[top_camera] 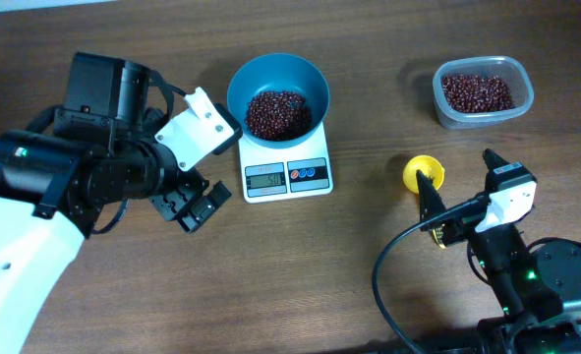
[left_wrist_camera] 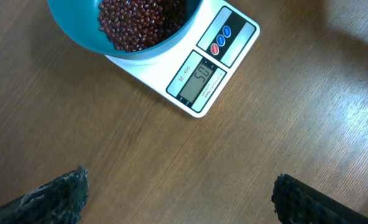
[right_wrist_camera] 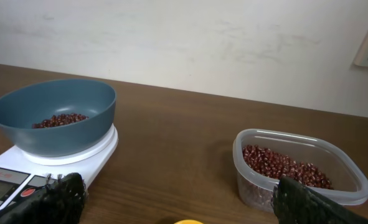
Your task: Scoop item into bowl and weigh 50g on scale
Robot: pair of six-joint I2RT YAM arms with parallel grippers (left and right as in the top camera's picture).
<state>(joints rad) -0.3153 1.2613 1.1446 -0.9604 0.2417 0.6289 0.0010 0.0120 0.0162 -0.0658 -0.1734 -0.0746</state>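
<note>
The blue bowl (top_camera: 300, 74) stands on the white scale (top_camera: 285, 154) and holds a heap of red-brown beans (top_camera: 277, 113). In the left wrist view the scale (left_wrist_camera: 199, 76) shows a reading that looks like 50, with the bowl (left_wrist_camera: 78, 28) and beans (left_wrist_camera: 140, 22) above it. My left gripper (top_camera: 194, 202) is open and empty over bare table, left of the scale. My right gripper (top_camera: 457, 179) is open and empty, above a yellow scoop (top_camera: 423, 173) lying on the table. The right wrist view shows the bowl (right_wrist_camera: 53, 102) on the scale (right_wrist_camera: 84, 158).
A clear plastic tub (top_camera: 482, 91) with more beans stands at the far right; it also shows in the right wrist view (right_wrist_camera: 296, 171). A black cable loops near the right arm's base (top_camera: 388, 270). Bare wood lies between the scale and the tub.
</note>
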